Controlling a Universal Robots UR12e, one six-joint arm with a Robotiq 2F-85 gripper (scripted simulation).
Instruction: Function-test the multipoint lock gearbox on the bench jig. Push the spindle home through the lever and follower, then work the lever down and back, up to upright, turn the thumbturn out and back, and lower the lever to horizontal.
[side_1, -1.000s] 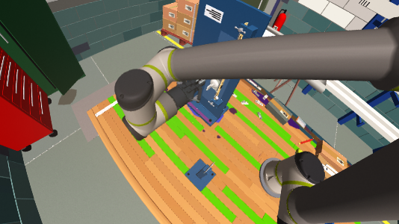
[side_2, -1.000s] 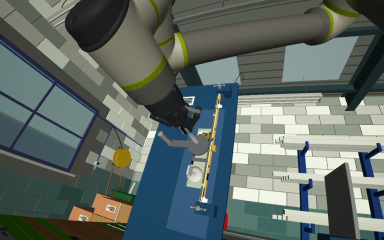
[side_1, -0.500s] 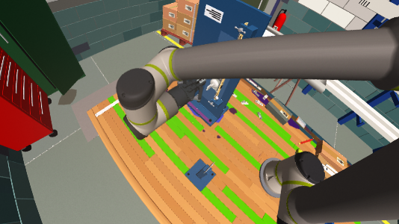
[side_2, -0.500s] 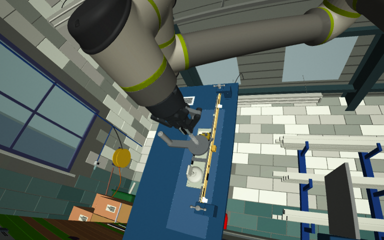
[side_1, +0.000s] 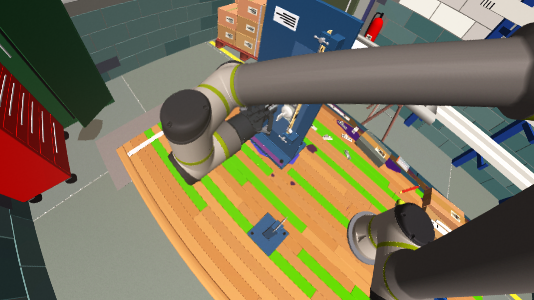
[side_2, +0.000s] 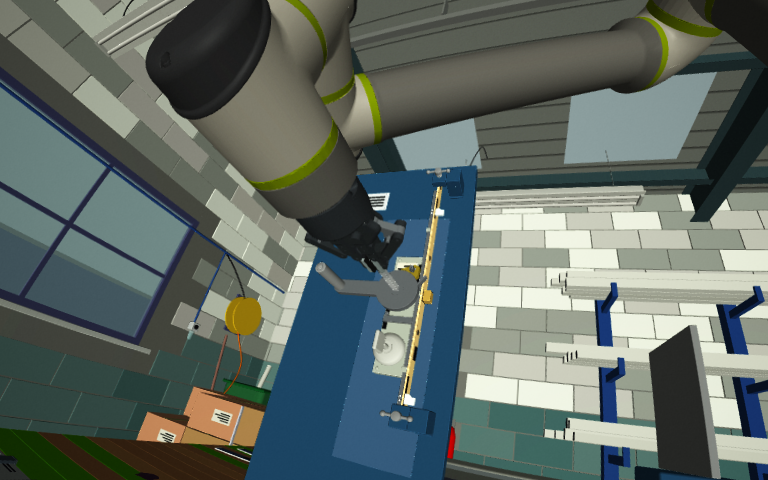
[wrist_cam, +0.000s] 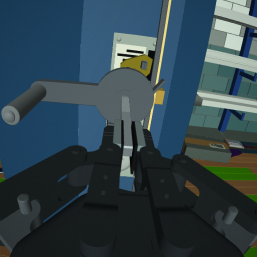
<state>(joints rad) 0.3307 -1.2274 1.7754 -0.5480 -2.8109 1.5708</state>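
Note:
The square steel spindle (wrist_cam: 126, 120) is held between the closed fingers of my gripper (wrist_cam: 127, 136), its far end entering the centre of the lever's round hub (wrist_cam: 125, 93). The grey lever (side_2: 362, 286) lies horizontal, with its handle knob (wrist_cam: 22, 105) pointing left. The yellow follower (wrist_cam: 137, 63) shows just above the hub on the gearbox plate. Lower on the upright blue jig panel (side_2: 374, 339) sits the pale round thumbturn (side_2: 388, 345). A brass faceplate strip (side_2: 425, 288) runs along the gearbox's right side.
The blue jig panel stands right in front of the gripper on a wooden bench (side_1: 280, 215) striped green. A small blue fixture block (side_1: 270, 232) sits mid-bench, the arm's base (side_1: 380, 235) stands at the right, and small tools lie along the bench's far edge (side_1: 370, 150).

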